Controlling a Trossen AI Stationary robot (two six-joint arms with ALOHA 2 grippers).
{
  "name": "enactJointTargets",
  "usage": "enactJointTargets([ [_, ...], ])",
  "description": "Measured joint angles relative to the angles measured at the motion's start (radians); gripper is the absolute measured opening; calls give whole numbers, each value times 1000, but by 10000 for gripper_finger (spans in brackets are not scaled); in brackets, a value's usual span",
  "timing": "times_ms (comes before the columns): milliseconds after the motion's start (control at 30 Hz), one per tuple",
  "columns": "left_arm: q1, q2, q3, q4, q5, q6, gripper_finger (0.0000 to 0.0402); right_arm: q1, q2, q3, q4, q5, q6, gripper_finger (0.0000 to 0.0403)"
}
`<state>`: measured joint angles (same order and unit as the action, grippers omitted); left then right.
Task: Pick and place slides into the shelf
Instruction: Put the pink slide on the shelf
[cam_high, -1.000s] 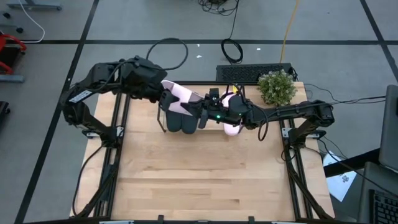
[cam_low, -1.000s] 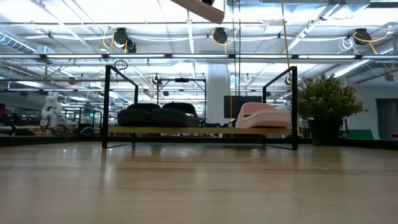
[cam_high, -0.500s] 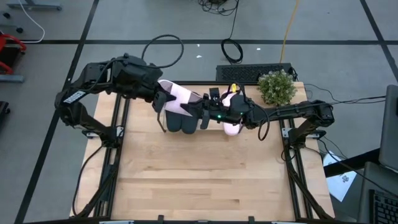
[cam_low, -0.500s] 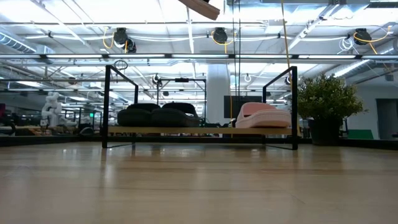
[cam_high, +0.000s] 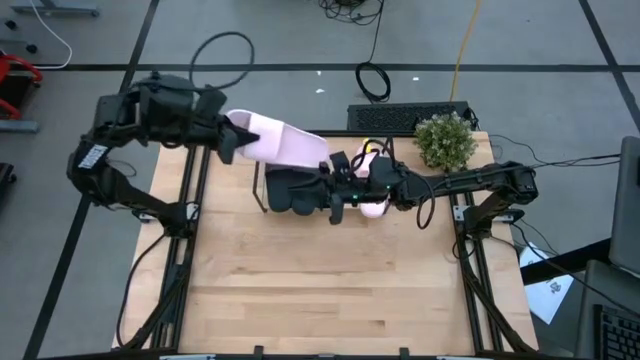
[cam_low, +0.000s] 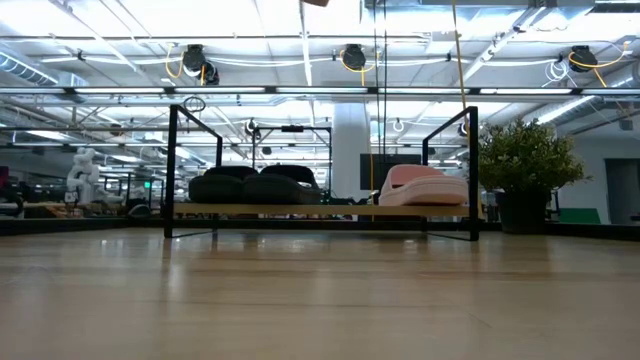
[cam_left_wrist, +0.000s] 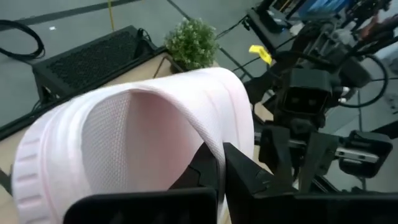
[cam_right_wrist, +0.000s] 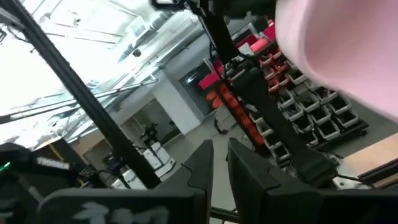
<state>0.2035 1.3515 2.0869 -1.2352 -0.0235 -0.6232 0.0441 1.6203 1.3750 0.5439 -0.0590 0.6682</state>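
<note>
My left gripper (cam_high: 232, 140) is shut on a pale pink slide (cam_high: 280, 142), held in the air over the shelf's far left end. The left wrist view shows its wide strap (cam_left_wrist: 155, 124) arching in front of my fingers. Two black slides (cam_low: 250, 186) and another pink slide (cam_low: 420, 185) rest on their soles on the shelf's wooden board (cam_low: 320, 210). My right gripper (cam_high: 333, 200) hovers over the black slides (cam_high: 290, 190). Its fingers stand a little apart with nothing between them (cam_right_wrist: 219, 162). My left gripper pinches the edge of the held slide's strap (cam_left_wrist: 214, 140) between its two fingers. The fingers come from the table's left, slanting down. The slide is lifted clear of the shelf and sticks out toward the right arm.
A potted plant (cam_high: 445, 140) stands at the table's far right corner, with a black keyboard-like slab (cam_high: 410, 118) beside it. Black frame rails (cam_high: 190, 230) run along both table sides. Bare wooden tabletop (cam_high: 320, 280) lies in front of the shelf.
My left gripper has drawn back toward the table's far left and risen, taking the pink slide with it. The slide has come away from my right gripper, which stays over the shelf.
</note>
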Motion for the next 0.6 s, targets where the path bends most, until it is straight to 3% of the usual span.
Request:
enactJointTargets([
  [167,37,-35,1,-14,60,13,0,26,0,0,22,-141,0,40],
  [333,45,-35,1,-79,158,36,0,48,-10,-2,160,-327,9,39],
  [500,44,-20,1,-215,273,51,0,50,-81,-2,218,-392,-31,39],
  [600,42,-8,1,-284,339,74,0,50,-137,-3,115,-410,-92,38],
])
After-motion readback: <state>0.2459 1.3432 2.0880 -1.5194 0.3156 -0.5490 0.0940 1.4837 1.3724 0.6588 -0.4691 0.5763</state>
